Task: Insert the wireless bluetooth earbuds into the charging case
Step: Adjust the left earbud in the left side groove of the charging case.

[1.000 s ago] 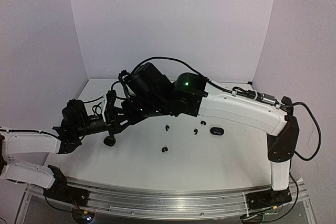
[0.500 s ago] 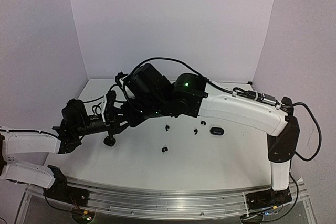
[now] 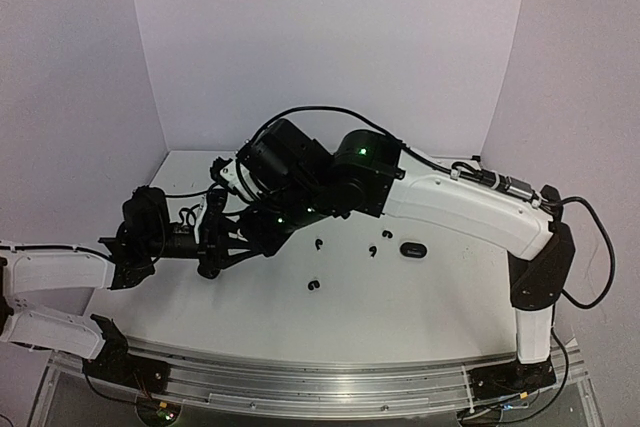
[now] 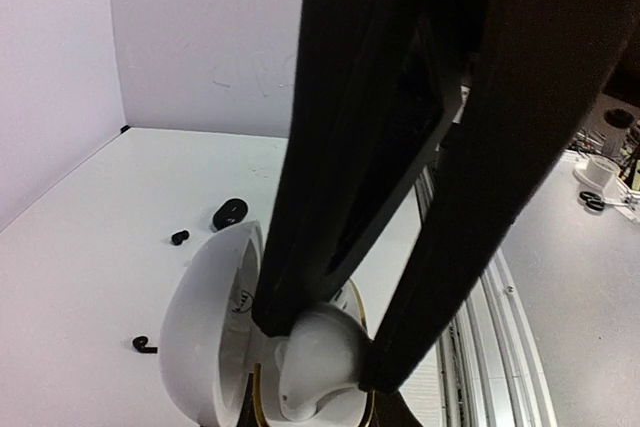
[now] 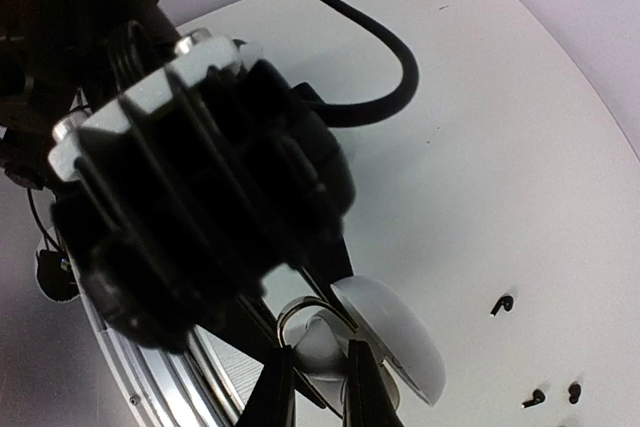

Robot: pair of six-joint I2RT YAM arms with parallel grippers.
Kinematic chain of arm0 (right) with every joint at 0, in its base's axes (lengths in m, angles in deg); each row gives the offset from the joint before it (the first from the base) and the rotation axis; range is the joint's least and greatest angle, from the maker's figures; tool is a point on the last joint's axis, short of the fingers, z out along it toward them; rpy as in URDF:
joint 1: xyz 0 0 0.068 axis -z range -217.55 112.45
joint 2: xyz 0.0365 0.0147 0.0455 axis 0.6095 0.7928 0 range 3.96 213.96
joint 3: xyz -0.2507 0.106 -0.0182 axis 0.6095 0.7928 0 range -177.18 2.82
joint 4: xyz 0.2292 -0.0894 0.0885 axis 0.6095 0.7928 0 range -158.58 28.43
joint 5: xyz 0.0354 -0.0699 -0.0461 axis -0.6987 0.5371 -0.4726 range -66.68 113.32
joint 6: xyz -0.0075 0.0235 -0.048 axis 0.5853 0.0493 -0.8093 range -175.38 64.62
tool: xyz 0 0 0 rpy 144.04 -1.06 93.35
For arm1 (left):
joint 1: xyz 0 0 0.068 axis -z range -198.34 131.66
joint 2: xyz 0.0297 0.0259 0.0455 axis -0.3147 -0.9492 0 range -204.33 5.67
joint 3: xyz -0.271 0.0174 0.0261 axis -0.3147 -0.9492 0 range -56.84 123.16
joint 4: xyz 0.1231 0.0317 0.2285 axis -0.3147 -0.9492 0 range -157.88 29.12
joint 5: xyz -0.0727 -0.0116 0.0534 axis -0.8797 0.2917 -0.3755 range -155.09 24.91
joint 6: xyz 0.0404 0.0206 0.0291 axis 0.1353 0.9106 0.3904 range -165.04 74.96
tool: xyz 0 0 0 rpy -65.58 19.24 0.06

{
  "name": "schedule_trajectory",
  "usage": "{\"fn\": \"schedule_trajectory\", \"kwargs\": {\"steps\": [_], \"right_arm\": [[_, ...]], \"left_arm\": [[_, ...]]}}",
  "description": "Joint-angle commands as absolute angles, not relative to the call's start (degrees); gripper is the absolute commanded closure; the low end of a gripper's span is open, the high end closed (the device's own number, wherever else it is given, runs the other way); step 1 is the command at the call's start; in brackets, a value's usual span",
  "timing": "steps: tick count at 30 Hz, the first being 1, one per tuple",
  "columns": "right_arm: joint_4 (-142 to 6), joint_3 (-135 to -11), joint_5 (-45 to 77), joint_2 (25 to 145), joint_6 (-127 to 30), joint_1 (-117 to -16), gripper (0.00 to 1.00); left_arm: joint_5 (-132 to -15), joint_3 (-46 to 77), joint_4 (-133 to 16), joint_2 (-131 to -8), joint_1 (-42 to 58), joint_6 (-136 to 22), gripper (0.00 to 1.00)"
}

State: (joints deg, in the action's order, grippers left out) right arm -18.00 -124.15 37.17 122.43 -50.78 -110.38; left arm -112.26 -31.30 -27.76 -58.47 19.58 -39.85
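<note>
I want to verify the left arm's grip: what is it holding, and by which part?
The left gripper holds the open white charging case, jaws clamped across its base half; the lid stands free.

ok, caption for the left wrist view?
Left gripper shut on open white charging case; two black earbuds, a black case beyond.

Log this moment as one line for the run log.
left fingers: shut on open white case | right fingers: at the case, grip unclear | table: black earbuds loose, black case apart
</note>
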Motion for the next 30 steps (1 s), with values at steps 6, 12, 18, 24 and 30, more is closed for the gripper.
{"fn": "schedule_trajectory", "kwargs": {"steps": [6, 12, 18, 24, 30], "right_arm": [[-14.1, -124.7, 32.1, 122.8, -57.3, -110.6, 0.95], [-14.1, -126.2, 33.0, 124.5, -62.1, -111.4, 0.91], [-14.3, -128.5, 34.3, 126.7, -65.1, -112.1, 0.85], [-15.2, -128.7, 36.2, 127.0, -65.0, -112.1, 0.76], [-15.8, -128.3, 37.2, 126.0, -64.0, -112.1, 0.71]], "left_arm": [[-125.5, -25.9, -28.6, -58.2, 19.8, -35.5, 1.0], [-128.0, -24.8, -28.8, -58.5, 19.8, -36.9, 1.0], [-128.7, -24.1, -28.8, -58.9, 19.8, -37.6, 1.0], [-129.2, -24.0, -29.1, -59.0, 19.8, -37.9, 1.0], [-128.7, -24.0, -29.2, -58.9, 19.8, -39.3, 1.0]]}}
